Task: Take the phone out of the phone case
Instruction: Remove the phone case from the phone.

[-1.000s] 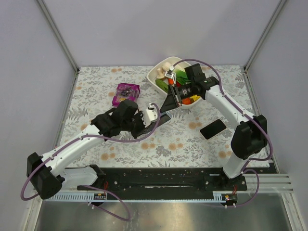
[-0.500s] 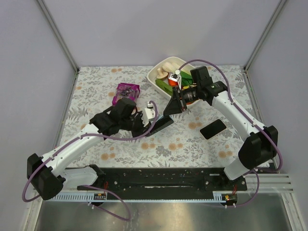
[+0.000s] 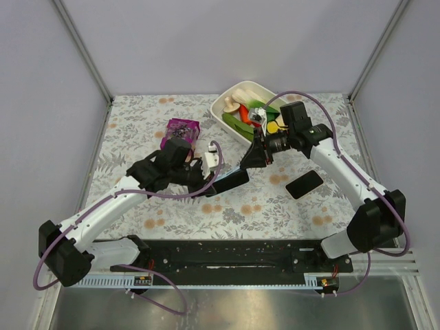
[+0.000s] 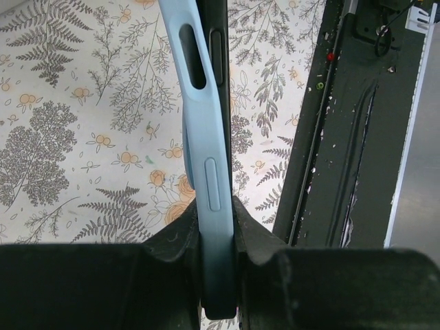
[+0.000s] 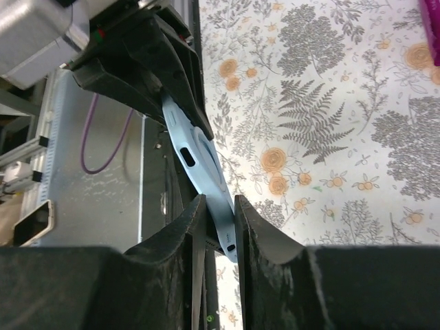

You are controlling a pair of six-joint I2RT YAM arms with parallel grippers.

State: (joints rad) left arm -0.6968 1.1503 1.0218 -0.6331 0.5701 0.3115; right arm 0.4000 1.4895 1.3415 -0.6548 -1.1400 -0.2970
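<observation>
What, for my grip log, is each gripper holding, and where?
Both hold the light-blue phone case: the left gripper clamps one end, the right gripper pinches the opposite end.

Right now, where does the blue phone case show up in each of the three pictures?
Top external: case mid-table, a dark slanted bar.
Left wrist: centre, an upright blue strip from the top edge down to the bottom.
Right wrist: left of centre, slanting down toward the bottom.
Shared landmark: the floral cloth behind it.
</observation>
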